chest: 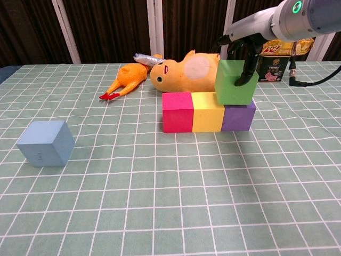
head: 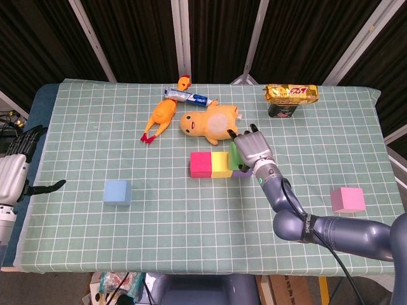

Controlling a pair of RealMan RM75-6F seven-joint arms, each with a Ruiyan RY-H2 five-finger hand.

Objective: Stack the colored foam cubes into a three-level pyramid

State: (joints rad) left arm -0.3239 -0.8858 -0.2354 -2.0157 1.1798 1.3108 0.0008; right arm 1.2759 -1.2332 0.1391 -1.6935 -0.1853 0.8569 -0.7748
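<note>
A magenta cube [chest: 177,111], a yellow cube [chest: 207,111] and a purple cube [chest: 238,117] stand in a row at mid-table. My right hand [chest: 241,45] holds a green cube [chest: 235,81] from above; the cube sits over the seam of the yellow and purple cubes, slightly tilted. In the head view the right hand [head: 252,148] covers most of the green cube [head: 234,155]. A blue cube [head: 117,192] lies at the left and a pink cube [head: 347,199] at the right. My left hand [head: 16,169] hangs off the table's left edge, fingers apart, holding nothing.
An orange plush animal [chest: 186,70], a rubber chicken [chest: 127,80] and a toothpaste tube [head: 188,96] lie behind the cube row. A dark box topped by a gold snack packet [head: 290,94] stands at the back right.
</note>
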